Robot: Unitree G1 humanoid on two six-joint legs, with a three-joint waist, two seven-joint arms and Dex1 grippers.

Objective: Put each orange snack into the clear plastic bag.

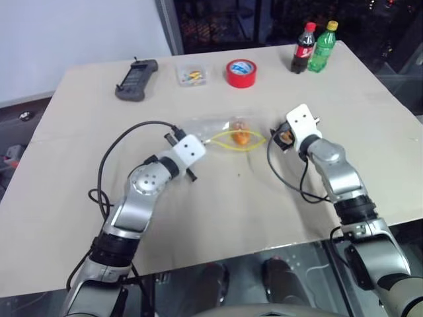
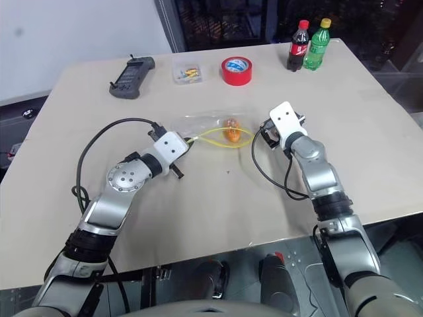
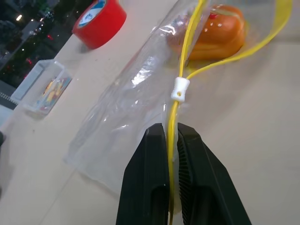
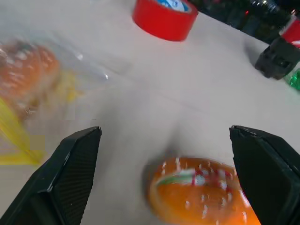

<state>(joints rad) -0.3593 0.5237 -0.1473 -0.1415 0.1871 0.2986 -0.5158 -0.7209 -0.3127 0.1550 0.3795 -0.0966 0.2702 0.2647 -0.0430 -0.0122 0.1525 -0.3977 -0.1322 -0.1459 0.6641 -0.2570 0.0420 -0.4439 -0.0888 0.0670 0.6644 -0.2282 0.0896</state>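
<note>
My left gripper (image 3: 171, 154) pinches the yellow seal strip of the clear bag (image 1: 215, 129), which lies on the table holding one orange snack (image 1: 240, 137). Just right of the bag's mouth, my right gripper (image 4: 166, 164) is spread wide around the second orange snack (image 4: 199, 194), lying crosswise between its fingers.

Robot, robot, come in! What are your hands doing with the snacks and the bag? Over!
Left gripper shut on bag's yellow strip. Right gripper open over loose snack. Other snack in bag. Nothing blocking.
</note>
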